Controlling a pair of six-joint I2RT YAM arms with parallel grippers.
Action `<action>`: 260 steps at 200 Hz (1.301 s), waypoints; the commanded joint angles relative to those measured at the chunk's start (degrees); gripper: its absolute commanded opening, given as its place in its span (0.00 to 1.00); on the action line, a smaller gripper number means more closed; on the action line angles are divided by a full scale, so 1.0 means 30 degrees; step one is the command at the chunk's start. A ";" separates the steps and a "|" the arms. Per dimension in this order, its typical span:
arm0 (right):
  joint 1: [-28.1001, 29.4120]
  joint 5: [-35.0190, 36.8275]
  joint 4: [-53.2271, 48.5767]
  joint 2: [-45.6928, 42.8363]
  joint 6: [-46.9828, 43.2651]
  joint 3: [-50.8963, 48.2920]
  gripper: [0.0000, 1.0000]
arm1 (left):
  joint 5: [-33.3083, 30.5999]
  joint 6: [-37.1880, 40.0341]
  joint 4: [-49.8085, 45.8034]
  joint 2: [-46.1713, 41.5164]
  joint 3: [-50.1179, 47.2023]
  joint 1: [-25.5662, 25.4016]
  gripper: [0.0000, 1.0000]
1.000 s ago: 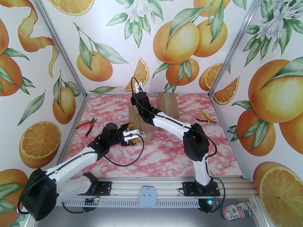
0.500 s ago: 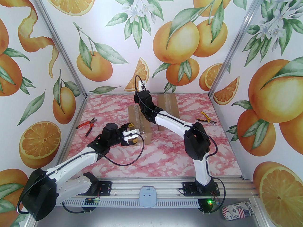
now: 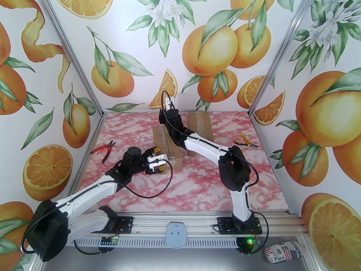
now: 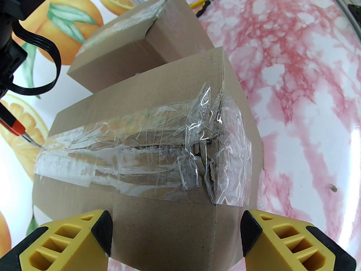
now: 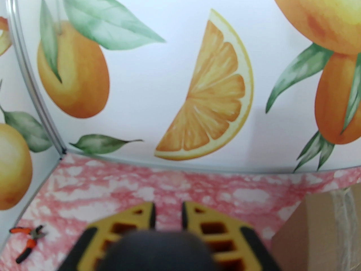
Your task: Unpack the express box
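Observation:
The express box [image 3: 175, 162] is a brown carton sealed with clear tape [image 4: 135, 151] along its top. The tape is crumpled and split at the near end [image 4: 204, 162]. My left gripper [image 3: 158, 159] [image 4: 176, 224] stands open just off the carton's left side, at its near corner, with nothing between its fingers. My right gripper [image 5: 168, 216] hangs over the carton's far end, shut on a black and red cutting tool [image 4: 17, 127]. The tool's metal tip [image 4: 32, 141] rests on the tape there.
A second taped carton [image 3: 200, 126] [image 4: 135, 49] lies behind and to the right. Red pliers [image 3: 103, 150] [image 5: 26, 241] lie at the left edge of the pink marble table [image 3: 197, 185]. Yellow pliers [image 3: 245, 141] [image 4: 204, 3] lie at the right. Walls close three sides.
My right wrist has shifted slightly to the right over the carton's far end. My left gripper has crept a little forward beside the carton, its jaws still wide.

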 commanded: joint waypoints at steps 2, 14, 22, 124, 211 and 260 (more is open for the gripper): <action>0.0144 -0.0685 0.1023 -0.0593 0.0613 -0.0594 0.00 | 0.0359 -0.0496 -0.2173 0.0710 -0.0210 -0.0251 0.77; 0.0251 -0.0664 0.0955 -0.0733 0.0719 -0.0918 0.00 | 0.0397 -0.0519 -0.2090 0.0782 -0.0210 -0.0281 0.77; 0.0297 -0.0643 0.0850 -0.0830 0.0781 -0.1070 0.00 | 0.0384 -0.0556 -0.2054 0.0843 -0.0211 -0.0266 0.77; 0.0629 -0.0307 0.1810 -0.2593 0.1617 -0.3408 0.00 | 0.1017 -0.0071 -0.2774 0.0906 -0.0152 -0.0254 0.75; 0.0406 -0.0307 0.0896 -0.3327 0.0734 -0.2504 0.00 | 0.1785 -0.0646 -0.5099 -0.0069 0.0484 -0.0263 0.76; 0.0333 -0.0359 0.1255 -0.3849 0.0064 -0.2808 0.00 | 0.1403 -0.1561 -0.5239 0.0056 0.0694 -0.0266 0.76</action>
